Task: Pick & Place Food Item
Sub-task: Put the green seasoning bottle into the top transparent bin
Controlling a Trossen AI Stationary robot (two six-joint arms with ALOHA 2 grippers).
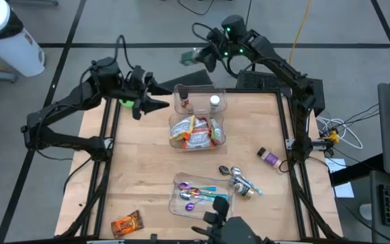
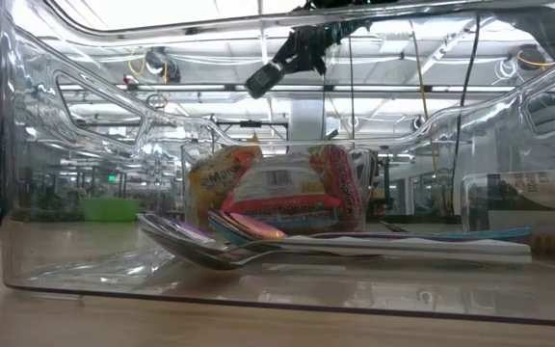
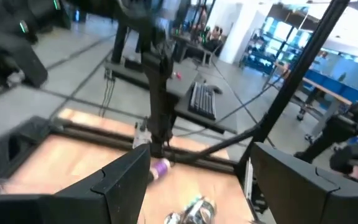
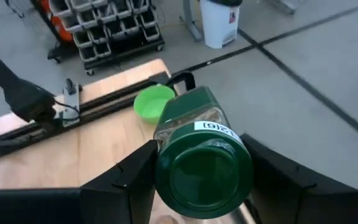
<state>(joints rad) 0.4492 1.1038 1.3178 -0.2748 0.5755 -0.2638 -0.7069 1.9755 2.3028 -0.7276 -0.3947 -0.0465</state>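
clear bin [image 1: 197, 132] is holding glossy snack packets [image 1: 193, 137] | right tool [image 4: 188, 177] is gripping green-lidded jar [image 4: 199, 158] | left tool [image 1: 156, 95] is standing open

bins [image 1: 197, 129] crowd table centre, left side [image 1: 131, 176] open

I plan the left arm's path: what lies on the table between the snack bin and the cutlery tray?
In the high view, only bare wood lies between the snack bin and the cutlery tray; the spice jars lie off to one side.
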